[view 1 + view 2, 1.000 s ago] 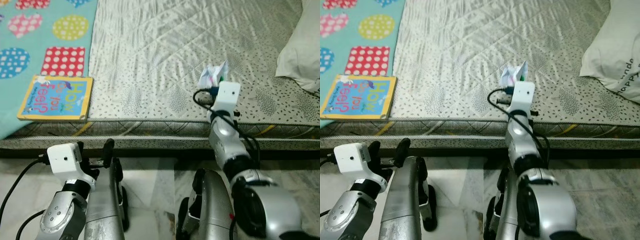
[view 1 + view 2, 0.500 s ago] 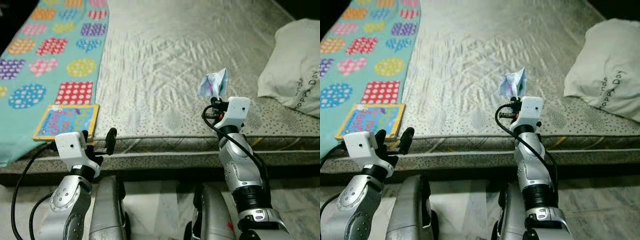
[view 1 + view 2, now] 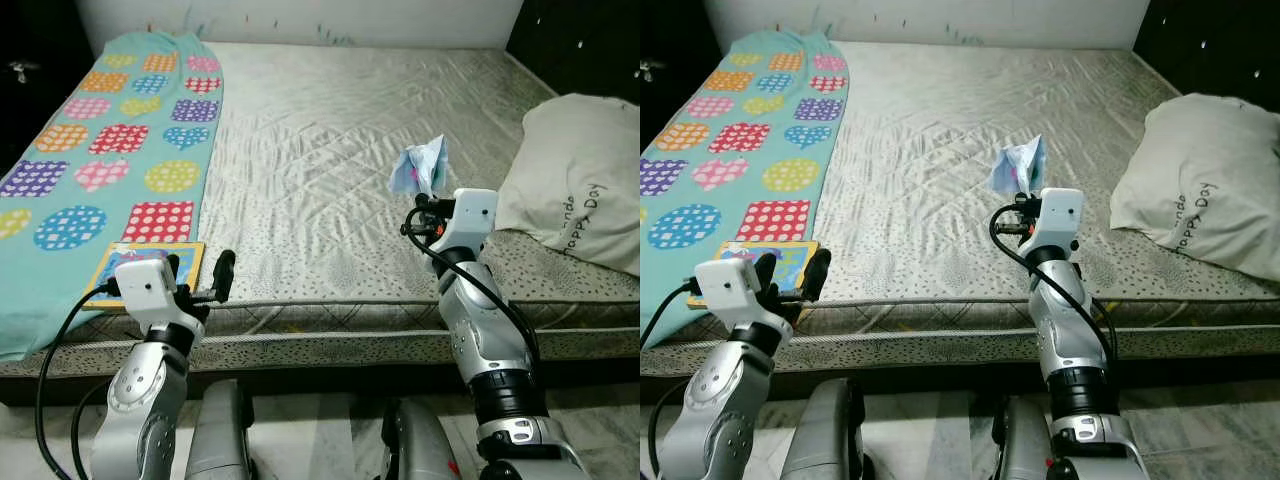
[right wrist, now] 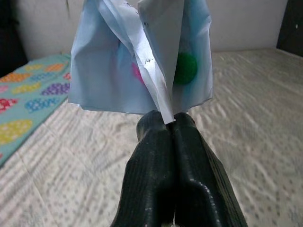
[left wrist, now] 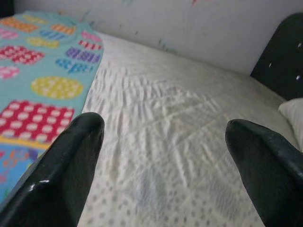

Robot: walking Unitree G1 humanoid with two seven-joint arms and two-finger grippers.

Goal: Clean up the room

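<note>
Lifted off the bed (image 3: 330,150), the wrapper (image 3: 420,168) now hangs pinched in the right hand (image 3: 428,205). Left hand (image 3: 197,272) waits spread; bin comes next, probably.

A grey quilted mattress (image 3: 330,140) is seen. A teal blanket with coloured patches (image 3: 110,140) is spread along its left edge; 1 white pillow (image 3: 580,190) is laid at its right edge.

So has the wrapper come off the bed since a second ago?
Yes. The right gripper holds the wrapper up, clear of the mattress it lay on.
</note>
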